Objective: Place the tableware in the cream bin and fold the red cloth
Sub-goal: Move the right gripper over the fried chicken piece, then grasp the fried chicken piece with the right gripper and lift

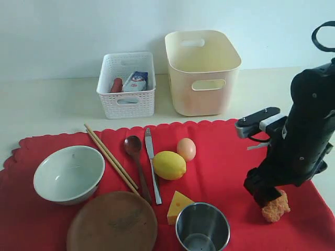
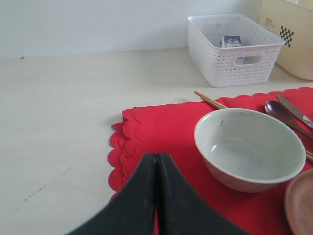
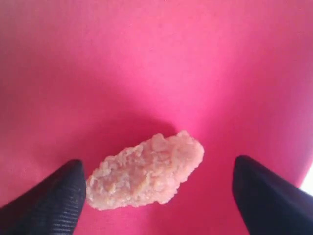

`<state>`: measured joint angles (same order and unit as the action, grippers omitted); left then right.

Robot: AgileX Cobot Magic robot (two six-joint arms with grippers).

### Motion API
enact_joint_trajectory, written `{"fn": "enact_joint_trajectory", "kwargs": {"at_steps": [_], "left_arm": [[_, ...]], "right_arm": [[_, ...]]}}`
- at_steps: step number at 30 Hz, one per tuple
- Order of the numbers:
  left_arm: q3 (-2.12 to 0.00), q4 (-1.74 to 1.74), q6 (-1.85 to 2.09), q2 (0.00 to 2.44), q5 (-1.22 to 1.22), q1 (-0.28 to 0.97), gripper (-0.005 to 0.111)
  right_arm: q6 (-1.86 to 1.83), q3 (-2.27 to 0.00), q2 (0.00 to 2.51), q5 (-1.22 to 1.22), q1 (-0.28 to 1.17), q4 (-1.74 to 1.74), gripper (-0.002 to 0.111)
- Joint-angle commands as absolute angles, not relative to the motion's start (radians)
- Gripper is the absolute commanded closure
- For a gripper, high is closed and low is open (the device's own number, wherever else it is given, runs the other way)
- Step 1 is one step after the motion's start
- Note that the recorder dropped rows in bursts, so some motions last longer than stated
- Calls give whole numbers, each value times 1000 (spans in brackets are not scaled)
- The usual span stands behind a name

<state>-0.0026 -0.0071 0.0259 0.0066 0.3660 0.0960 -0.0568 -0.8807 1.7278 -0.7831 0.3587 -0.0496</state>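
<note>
On the red cloth (image 1: 225,162) lie the pale bowl (image 1: 69,173), brown plate (image 1: 112,222), steel cup (image 1: 202,227), chopsticks (image 1: 111,163), dark spoon (image 1: 137,162) and knife (image 1: 153,164). The cream bin (image 1: 202,72) stands behind the cloth. My right gripper (image 3: 157,164) is open and low over the cloth's right part, its fingers on either side of a fried nugget (image 3: 146,171) without clearly touching it. My left gripper (image 2: 156,157) is shut and empty above the cloth's (image 2: 161,127) left scalloped edge, beside the bowl (image 2: 249,147). It does not show in the exterior view.
A white perforated basket (image 1: 127,83) with small packets stands left of the cream bin. A lemon (image 1: 169,165), egg (image 1: 186,149) and cheese wedge (image 1: 179,206) lie mid-cloth. The right arm (image 1: 303,136) rises over the cloth's right end.
</note>
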Motion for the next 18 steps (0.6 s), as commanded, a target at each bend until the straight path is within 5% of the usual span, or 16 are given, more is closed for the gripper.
{"fn": "enact_joint_trajectory", "kwargs": {"at_steps": [1,11,18], "left_arm": [[0,-9,23,0,356,102,107],[0,-9,23,0,356,102,107],[0,-9,23,0,356,102,107]], "right_arm": [[-50,-875,1786,-753,332,12,30],[-151,-875,1827,-757,291,141,35],[-143,-910,1816,-778,291,122,92]]}}
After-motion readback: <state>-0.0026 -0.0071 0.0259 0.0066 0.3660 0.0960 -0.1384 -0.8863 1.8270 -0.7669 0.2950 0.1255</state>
